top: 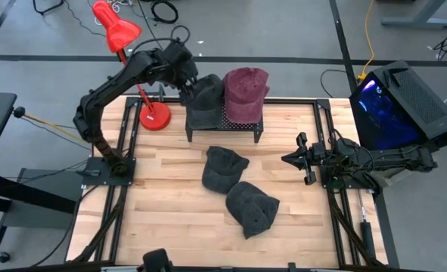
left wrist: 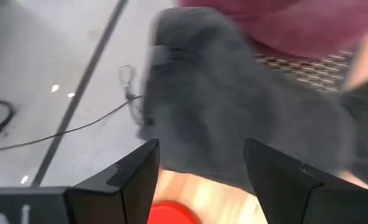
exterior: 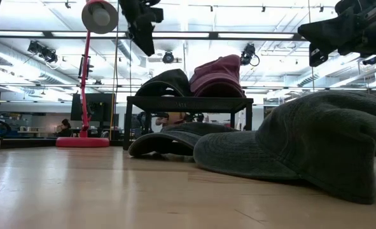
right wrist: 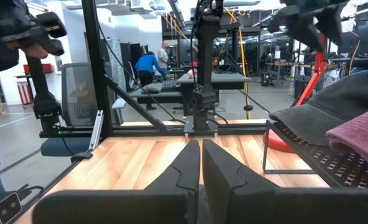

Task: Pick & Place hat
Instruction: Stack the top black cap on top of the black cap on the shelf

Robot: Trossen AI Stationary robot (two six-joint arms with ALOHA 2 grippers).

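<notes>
above the rack's (top: 223, 130) left edge, the left end effector (top: 187, 81) hangs released over the dark hat (top: 205, 97).

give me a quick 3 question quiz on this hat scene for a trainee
1. True or false: the maroon hat sits on the black rack.
2. How many dark grey hats lie on the wooden table itself? A) one B) two C) three
3. Which gripper is open above the dark hat on the rack?

Key
1. True; it sits beside the dark one.
2. B: one nearer the rack, one nearer the front edge.
3. The left gripper; the right gripper waits shut at the table's right.
</notes>
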